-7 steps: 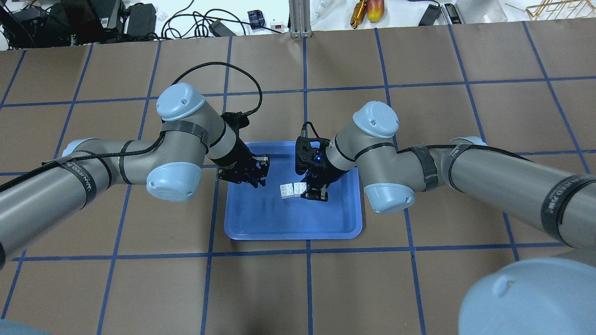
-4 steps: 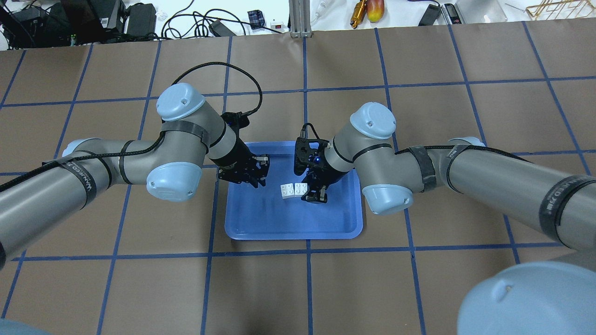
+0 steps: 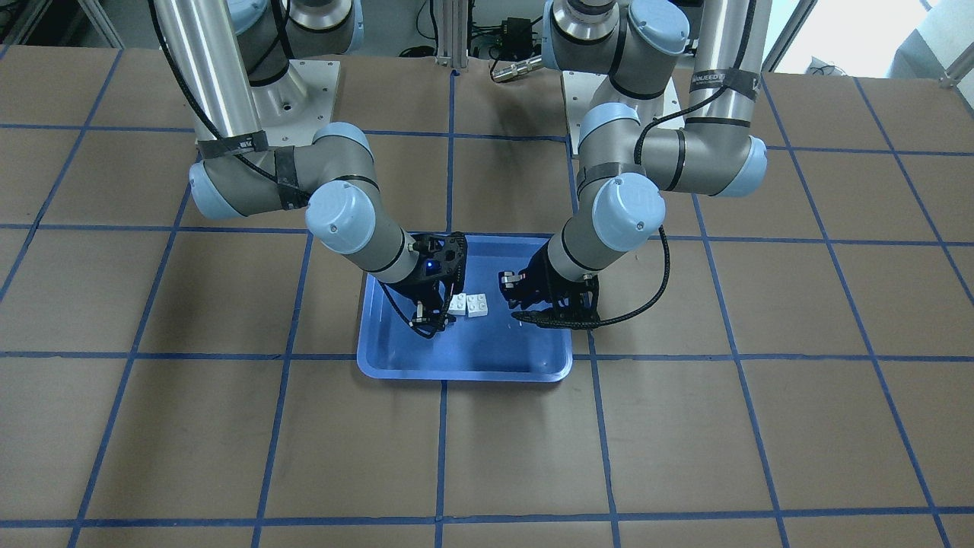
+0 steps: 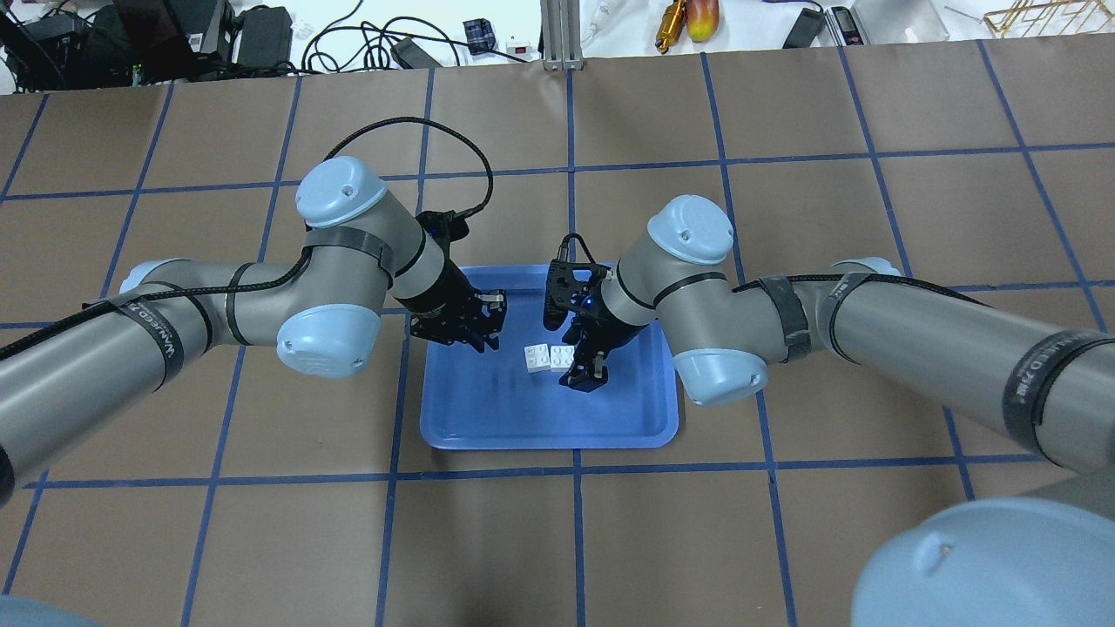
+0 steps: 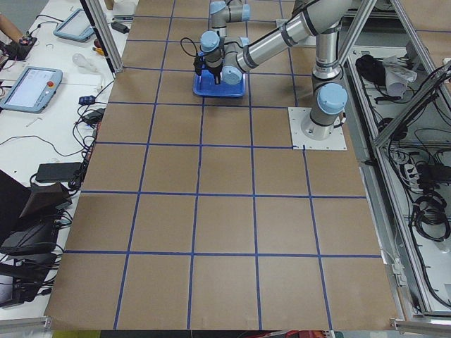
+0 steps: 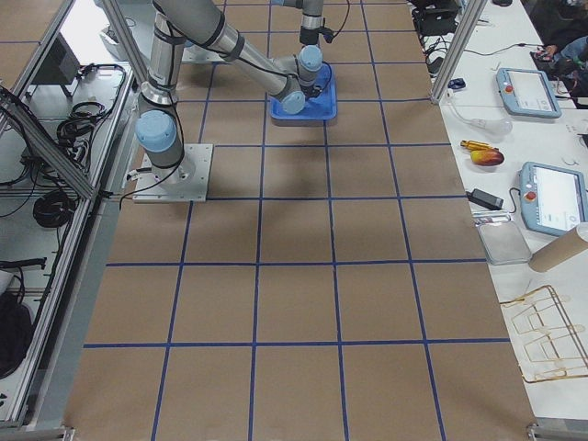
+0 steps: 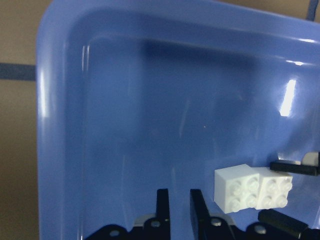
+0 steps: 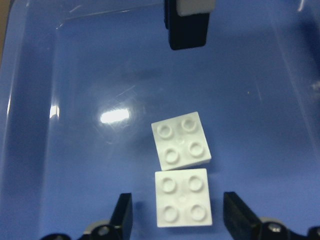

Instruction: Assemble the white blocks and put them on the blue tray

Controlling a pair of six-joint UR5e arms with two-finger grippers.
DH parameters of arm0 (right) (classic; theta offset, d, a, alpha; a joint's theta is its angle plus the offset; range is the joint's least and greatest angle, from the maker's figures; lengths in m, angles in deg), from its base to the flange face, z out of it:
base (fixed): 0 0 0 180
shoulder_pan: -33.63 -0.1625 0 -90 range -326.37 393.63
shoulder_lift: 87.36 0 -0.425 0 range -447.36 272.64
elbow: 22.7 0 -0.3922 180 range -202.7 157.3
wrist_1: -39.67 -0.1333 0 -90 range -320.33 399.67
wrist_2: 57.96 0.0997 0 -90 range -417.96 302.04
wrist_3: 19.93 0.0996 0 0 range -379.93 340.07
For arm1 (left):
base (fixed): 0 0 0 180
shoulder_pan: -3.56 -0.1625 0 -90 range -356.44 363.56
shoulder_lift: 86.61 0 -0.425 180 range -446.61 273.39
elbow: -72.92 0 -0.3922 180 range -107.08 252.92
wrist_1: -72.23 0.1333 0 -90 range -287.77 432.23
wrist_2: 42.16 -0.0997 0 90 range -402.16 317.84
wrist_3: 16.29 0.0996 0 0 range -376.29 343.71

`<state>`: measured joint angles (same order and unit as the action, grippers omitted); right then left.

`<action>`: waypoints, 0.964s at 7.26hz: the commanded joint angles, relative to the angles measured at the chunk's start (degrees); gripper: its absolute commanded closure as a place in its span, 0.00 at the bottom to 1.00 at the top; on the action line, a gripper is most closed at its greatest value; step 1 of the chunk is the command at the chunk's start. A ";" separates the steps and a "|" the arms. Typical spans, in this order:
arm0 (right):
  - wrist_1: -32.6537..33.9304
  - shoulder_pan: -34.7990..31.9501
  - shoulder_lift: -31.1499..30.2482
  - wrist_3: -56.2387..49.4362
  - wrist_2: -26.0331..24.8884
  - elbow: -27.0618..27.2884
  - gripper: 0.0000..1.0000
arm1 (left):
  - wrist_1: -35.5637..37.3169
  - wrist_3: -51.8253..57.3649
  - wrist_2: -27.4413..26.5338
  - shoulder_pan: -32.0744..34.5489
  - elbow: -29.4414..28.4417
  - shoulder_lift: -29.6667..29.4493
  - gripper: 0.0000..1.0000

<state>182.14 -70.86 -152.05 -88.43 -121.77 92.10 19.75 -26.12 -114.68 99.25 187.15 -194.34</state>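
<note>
Two white blocks lie side by side, touching, on the floor of the blue tray (image 4: 549, 440). Both blocks are nearer my right gripper than my left. My right gripper (image 4: 572, 357) is open and low, with its fingers on either side of the nearer block (image 8: 182, 197). The farther block (image 8: 181, 140) lies just beyond, slightly turned. My left gripper (image 4: 486, 340) is partly open and empty over the tray's left part, apart from the blocks. The left wrist view shows both blocks (image 7: 250, 192) to its right.
The tray sits mid-table on brown paper crossed by blue tape lines (image 4: 571, 157). Cables, power bricks and tools (image 4: 688, 22) lie beyond the table's far edge. Both arms' elbows (image 4: 329, 338) hang beside the tray.
My right gripper has opened wider at the blocks, so its open fingers now flank the nearer one. The left arm and both blocks have barely moved.
</note>
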 commanded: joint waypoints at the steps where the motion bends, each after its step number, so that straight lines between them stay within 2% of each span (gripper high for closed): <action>1: -0.08 0.24 -0.35 1.09 -0.09 -0.36 0.00 | 0.19 -0.37 -0.07 0.90 -0.24 0.07 0.72; 2: -0.26 0.51 -0.70 3.36 -0.26 -0.45 0.00 | 0.19 -0.46 -0.07 0.99 -0.24 -0.02 0.72; 3: -0.35 0.51 -1.66 7.03 -2.79 -0.62 0.00 | -0.07 -0.46 -0.07 1.16 -0.07 -0.19 0.72; 4: -3.39 0.86 -3.50 7.94 -3.51 -0.71 0.00 | 0.01 -0.46 -0.07 1.17 -0.07 -0.19 0.72; 5: -9.69 1.12 -6.82 10.56 -3.69 -1.32 0.00 | 0.10 -0.46 -0.07 1.25 0.02 -0.46 0.72; 7: -20.34 2.35 -11.76 22.91 -9.90 -5.26 0.00 | 2.63 -2.03 -0.07 2.56 0.02 -0.98 0.75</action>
<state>168.57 -69.39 -160.87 -72.90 -128.18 89.22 20.75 -27.00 -114.79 100.95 187.15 -195.03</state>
